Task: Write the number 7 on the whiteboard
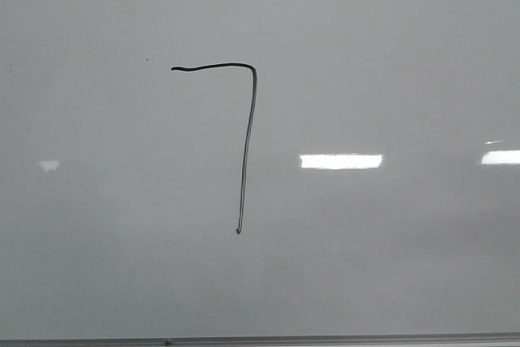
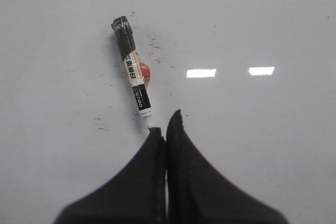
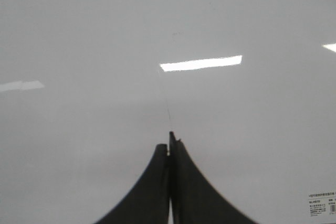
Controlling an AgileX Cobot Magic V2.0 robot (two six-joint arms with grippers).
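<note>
1. Judging from the front view, the writing looks finished: the thin black marker-line number 7 (image 1: 246,136) sits left of centre on the large glossy pale grey-white whiteboard (image 1: 390,266), its wavy top bar running from 9 o'clock to a rounded corner, then a long near-vertical stroke dropping toward 6 o'clock
2. Doing the closing step well probably means keeping both arms clear of the fresh ink so nothing smears
3. The left gripper (image 2: 166,127) has its dark tapered fingers pressed together and holds nothing; the black-capped white marker pen with printed label (image 2: 133,75) lies flat on the board at about 11 o'clock from the tips, its nib end just beside them
4. The right gripper (image 3: 170,142) is likewise pinched together and empty above bare board
5. The board is smooth and mirror-like, throwing bright rectangular reflections, with a thin grey metal edge strip (image 1: 325,338) along the 6 o'clock side and faint smudges near the pen
</note>
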